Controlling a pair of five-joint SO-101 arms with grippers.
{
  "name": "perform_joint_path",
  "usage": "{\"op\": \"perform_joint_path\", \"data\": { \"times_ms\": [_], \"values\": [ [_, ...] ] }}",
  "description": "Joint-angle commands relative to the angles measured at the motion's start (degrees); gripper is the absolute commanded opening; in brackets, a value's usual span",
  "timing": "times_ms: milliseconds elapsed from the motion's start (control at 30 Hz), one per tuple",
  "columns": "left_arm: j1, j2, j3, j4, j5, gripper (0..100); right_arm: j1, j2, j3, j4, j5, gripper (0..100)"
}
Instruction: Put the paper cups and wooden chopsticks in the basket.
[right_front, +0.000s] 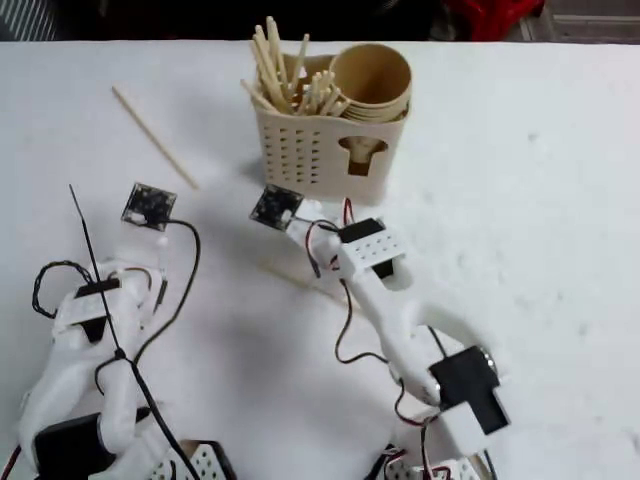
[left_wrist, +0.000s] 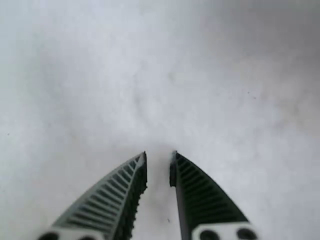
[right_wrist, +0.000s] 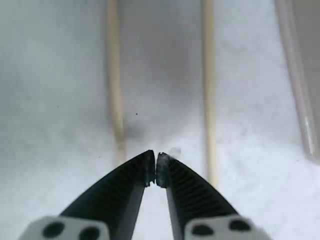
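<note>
The cream basket (right_front: 310, 150) stands at the table's back middle. A stack of paper cups (right_front: 372, 75) and a bundle of wooden chopsticks (right_front: 285, 75) are inside it. One loose chopstick (right_front: 152, 135) lies far left of the basket. Another chopstick (right_front: 300, 278) lies in front of it, partly under my right arm (right_front: 370, 250). My right gripper (right_wrist: 156, 167) is shut and empty just above the table, its tips between two chopsticks (right_wrist: 114, 90) (right_wrist: 208, 90) lying side by side. My left gripper (left_wrist: 159, 161) hovers over bare table, slightly open, holding nothing.
The basket's lower edge (right_wrist: 300, 100) runs along one side of the right wrist view, close to the gripper. My left arm (right_front: 95, 310) sits folded at the front left with black cables (right_front: 180, 280) looping around it. White table surface spreads to the right.
</note>
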Motion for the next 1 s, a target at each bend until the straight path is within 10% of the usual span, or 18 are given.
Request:
{"op": "perform_joint_path", "data": {
  "times_ms": [0, 267, 733, 967],
  "values": [
    [1.01, -1.8, -0.35, -0.79, -0.62, 10, -0.75, -5.41, -0.26, 2.33, -3.08, 1.9],
    [1.01, -1.8, -0.35, -0.79, -0.62, 10, -12.26, -4.88, 0.18, 10.07, -3.43, 16.6],
    [1.01, -1.8, -0.35, -0.79, -0.62, 10, -8.57, 5.76, -0.26, -3.38, -3.52, 17.6],
    [1.01, -1.8, -0.35, -0.79, -0.62, 10, -8.57, 5.49, 0.18, -3.3, -3.43, 0.5]
  ]
}}
